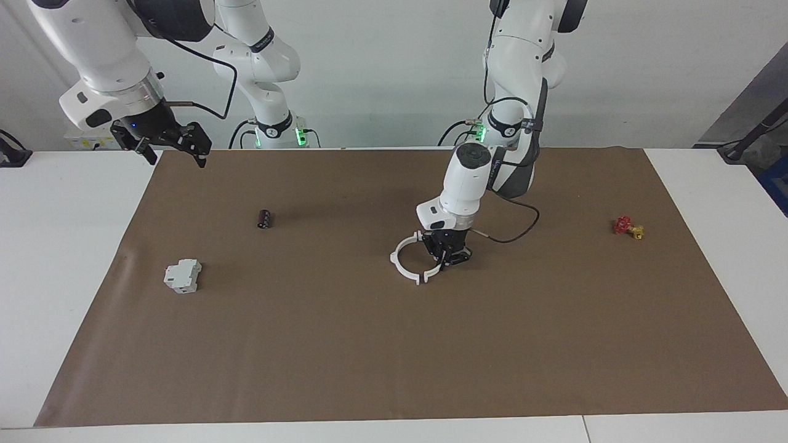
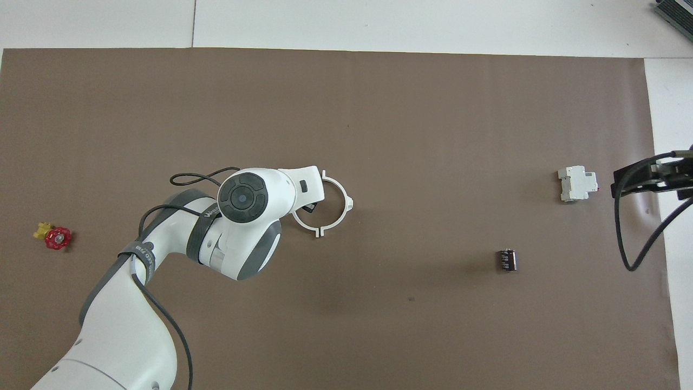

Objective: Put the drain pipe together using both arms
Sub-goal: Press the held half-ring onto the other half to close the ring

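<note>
Now — left tool (image 1: pixel 448 257) | grips thin white half-ring (image 1: pixel 434 271) | brown mat (image 1: pixel 345 344)

White table (image 1: pixel 74 246), brown mat (image 1: pixel 345 344) on it; mat bears half-rings (image 1: pixel 403 263), breaker block (image 1: pixel 183 275), black cylinder (image 1: pixel 264 218), red valve (image 1: pixel 627 227).

matt brown paper sheet (image 1: pixel 369 344); smooth white plastic half-rings (image 1: pixel 403 264).

The drain pipe (image 1: pixel 411 261) is seen as two thin white half-rings with little end tabs, laid flat on the brown mat mid-table. The halves are brought together into basically one ring, tabs nearly touching. One half is partly hidden.
</note>
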`<action>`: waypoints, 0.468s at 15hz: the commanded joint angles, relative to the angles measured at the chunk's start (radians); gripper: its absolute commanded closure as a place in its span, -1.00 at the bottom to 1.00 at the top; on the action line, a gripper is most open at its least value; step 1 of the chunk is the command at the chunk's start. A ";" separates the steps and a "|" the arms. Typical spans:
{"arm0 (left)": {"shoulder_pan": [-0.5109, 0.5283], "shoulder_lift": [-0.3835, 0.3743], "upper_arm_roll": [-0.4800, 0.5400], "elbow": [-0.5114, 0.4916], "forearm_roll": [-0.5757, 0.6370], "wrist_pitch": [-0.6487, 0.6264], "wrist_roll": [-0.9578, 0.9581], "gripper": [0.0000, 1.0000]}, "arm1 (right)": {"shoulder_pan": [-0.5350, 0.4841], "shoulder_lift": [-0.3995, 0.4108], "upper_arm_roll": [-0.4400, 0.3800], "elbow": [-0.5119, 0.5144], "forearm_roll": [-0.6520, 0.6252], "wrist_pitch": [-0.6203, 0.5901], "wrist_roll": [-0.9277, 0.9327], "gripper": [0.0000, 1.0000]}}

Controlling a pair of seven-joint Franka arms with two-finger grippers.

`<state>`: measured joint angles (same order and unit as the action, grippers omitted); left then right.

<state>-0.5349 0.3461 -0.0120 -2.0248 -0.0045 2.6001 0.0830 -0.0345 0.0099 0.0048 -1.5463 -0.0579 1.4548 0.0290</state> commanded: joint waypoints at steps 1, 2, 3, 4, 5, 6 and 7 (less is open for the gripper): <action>-0.023 -0.004 0.017 -0.006 0.003 0.023 0.000 1.00 | -0.013 -0.004 0.007 0.005 0.021 -0.008 0.000 -1.00; -0.025 -0.002 0.017 -0.003 0.003 0.025 0.000 1.00 | -0.013 -0.004 0.007 0.005 0.021 -0.008 0.000 -1.00; -0.027 -0.002 0.017 -0.002 0.003 0.026 0.000 1.00 | -0.013 -0.004 0.007 0.005 0.021 -0.008 0.000 -1.00; -0.025 -0.002 0.017 0.000 0.003 0.028 0.000 1.00 | -0.013 -0.004 0.006 0.005 0.021 -0.008 0.000 -1.00; -0.025 0.001 0.017 0.001 0.003 0.029 0.000 1.00 | -0.013 -0.004 0.006 0.005 0.021 -0.008 0.000 -1.00; -0.025 0.010 0.017 0.004 0.003 0.032 0.000 1.00 | -0.013 -0.004 0.006 0.005 0.021 -0.008 0.000 -1.00; -0.025 0.019 0.018 0.006 0.003 0.044 0.000 1.00 | -0.013 -0.004 0.007 0.005 0.021 -0.008 0.000 -1.00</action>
<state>-0.5440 0.3468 -0.0111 -2.0225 -0.0045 2.6126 0.0830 -0.0345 0.0099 0.0048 -1.5463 -0.0579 1.4548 0.0290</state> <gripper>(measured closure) 0.930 0.000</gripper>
